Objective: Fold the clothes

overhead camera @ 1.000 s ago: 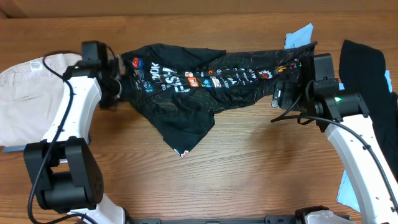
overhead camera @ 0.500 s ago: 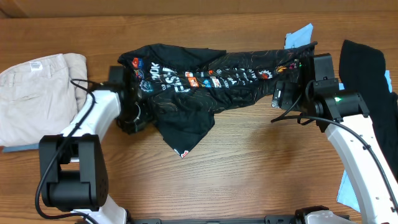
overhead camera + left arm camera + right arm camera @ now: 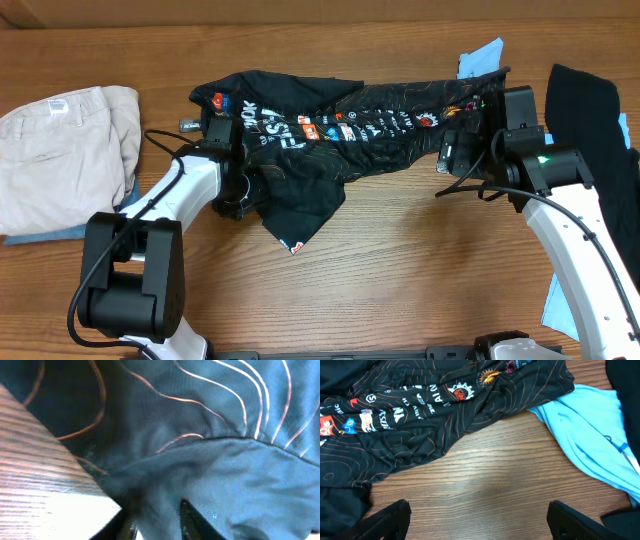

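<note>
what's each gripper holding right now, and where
Left gripper straddles a fold at the jersey's lower-left edge; a firm grip cannot be told. Right gripper is open, empty.

The thin black printed cloth jersey (image 3: 300, 150) is smooth with a faint sheen; the brown wooden table (image 3: 420, 270) is grained, lightly glossy; the light blue cloth shirt (image 3: 590, 435) is matt.

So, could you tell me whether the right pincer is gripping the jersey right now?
No, the right pincer stands open over bare table, with the jersey lying ahead of it.
</note>
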`<state>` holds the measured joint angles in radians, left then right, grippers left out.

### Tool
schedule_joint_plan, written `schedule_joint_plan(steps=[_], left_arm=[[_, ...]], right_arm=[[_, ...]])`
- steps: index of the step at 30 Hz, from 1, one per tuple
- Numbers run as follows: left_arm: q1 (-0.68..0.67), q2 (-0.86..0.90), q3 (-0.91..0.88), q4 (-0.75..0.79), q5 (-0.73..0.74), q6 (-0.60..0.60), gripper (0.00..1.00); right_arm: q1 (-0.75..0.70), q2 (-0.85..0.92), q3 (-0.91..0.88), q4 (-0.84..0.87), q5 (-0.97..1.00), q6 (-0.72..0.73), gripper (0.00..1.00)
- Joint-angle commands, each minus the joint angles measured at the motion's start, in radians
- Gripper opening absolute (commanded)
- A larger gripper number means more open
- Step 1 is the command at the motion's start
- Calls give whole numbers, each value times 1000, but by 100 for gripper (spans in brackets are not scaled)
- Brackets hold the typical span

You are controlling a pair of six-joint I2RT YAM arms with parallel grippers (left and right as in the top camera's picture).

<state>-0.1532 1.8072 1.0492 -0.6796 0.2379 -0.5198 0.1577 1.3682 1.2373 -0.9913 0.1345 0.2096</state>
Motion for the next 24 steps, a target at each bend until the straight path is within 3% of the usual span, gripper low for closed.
schedule_joint_plan(steps=[1, 8, 15, 24], left_arm=[[-5, 10, -9, -3, -39, -23, 4], [51, -25, 32, -127, -108, 17, 4], [225, -227, 143, -297, -118, 134, 4], [415, -379, 156, -341, -114, 184, 4]], right_arm=[[-2, -3, 14, -4, -4, 8, 91], [-2, -1, 14, -6, -4, 8, 92], [-2, 34, 13, 13, -4, 8, 94], [-2, 171, 13, 75, -5, 66, 93]])
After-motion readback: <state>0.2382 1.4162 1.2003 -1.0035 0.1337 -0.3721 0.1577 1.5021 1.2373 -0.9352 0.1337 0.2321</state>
